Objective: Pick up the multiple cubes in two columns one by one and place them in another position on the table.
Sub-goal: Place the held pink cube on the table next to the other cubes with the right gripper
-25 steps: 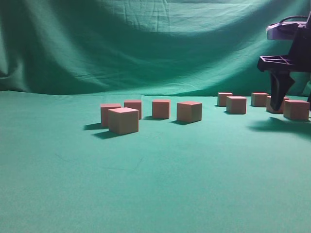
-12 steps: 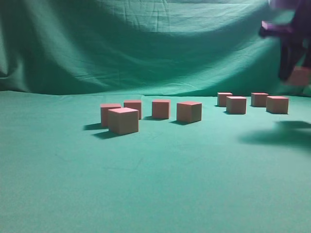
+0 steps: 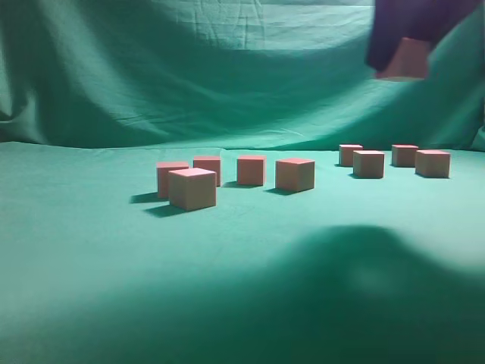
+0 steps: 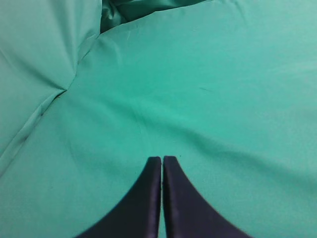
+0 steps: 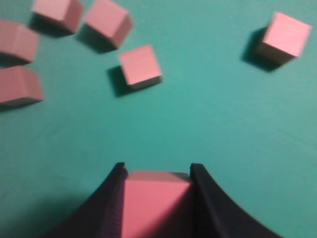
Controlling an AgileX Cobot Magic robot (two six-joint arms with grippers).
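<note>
While the right gripper (image 5: 156, 171) jaws clench one cube (image 5: 154, 201) high above the desk (image 3: 242, 303), fast swinging could shake it loose; left jaws stay shut, empty.

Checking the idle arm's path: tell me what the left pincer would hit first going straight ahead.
Only the table: the shut left pincer points over bare cloth, no cubes in view. A cloth fold lies further on; depth is unclear.
</note>
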